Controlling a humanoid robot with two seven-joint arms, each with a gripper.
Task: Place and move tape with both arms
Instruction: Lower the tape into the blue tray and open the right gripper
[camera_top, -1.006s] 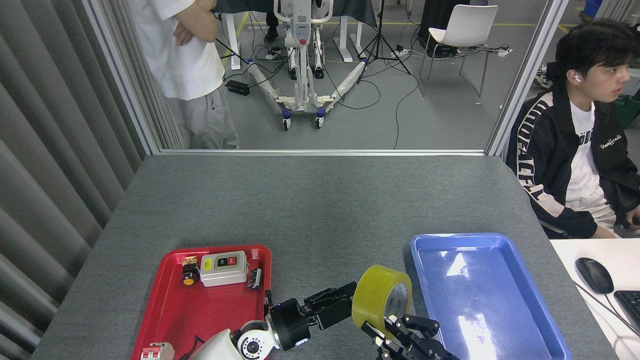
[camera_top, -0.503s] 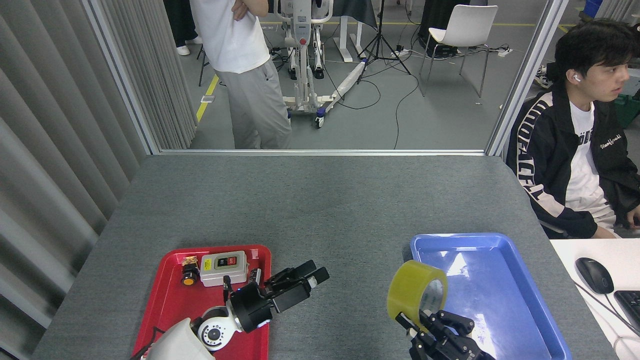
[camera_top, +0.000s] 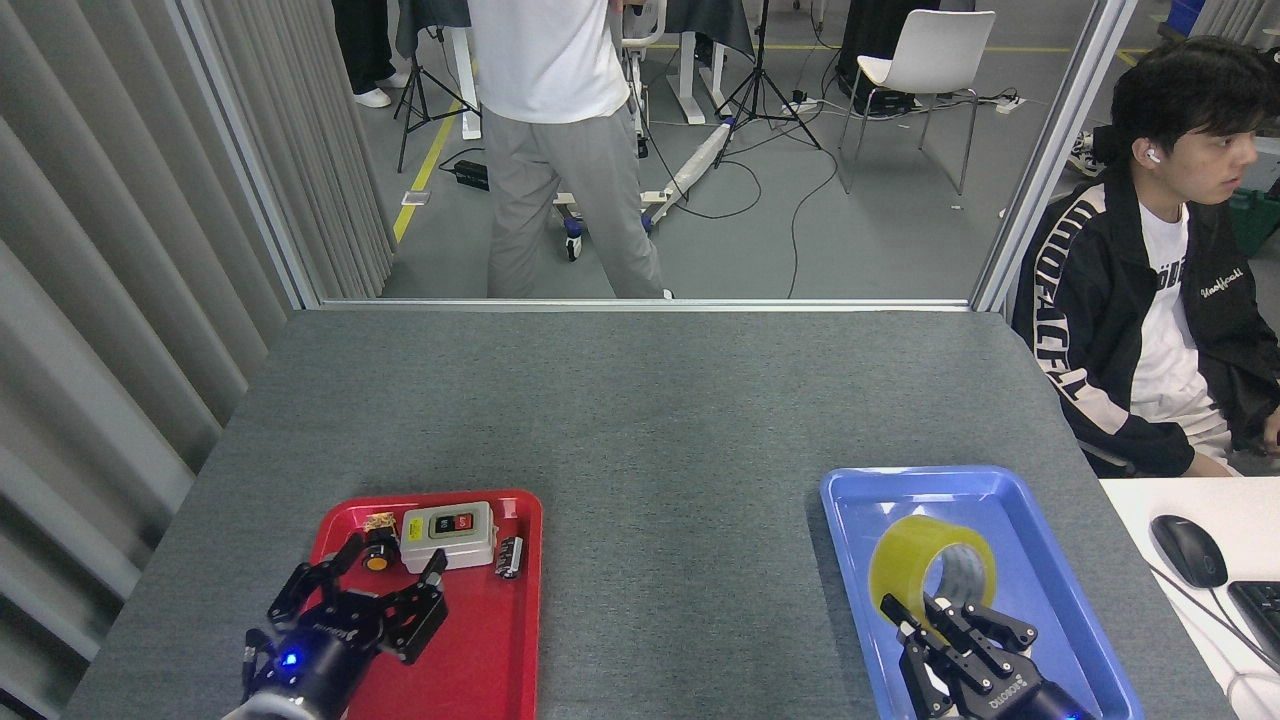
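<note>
Head view: the wide roll of translucent yellow packing tape (camera_top: 930, 563) stands on edge over the shallow blue plastic tray (camera_top: 1060, 560), right side of the grey felt-topped table (camera_top: 640, 400). The right black two-finger gripper (camera_top: 925, 625) sits just near of the roll, one finger at its near rim and one toward the core; it appears to pinch the roll's wall, though contact is partly hidden. The left black two-finger gripper (camera_top: 385, 575) hangs with fingers spread, holding nothing, over the red plastic tray (camera_top: 500, 660), near the grey switch box (camera_top: 447, 535). Judgement: the roll is light and stiff, its outer film smooth and likely slippery; the safest hold is across the wall through the core. Standing on edge, it may roll when released.
</note>
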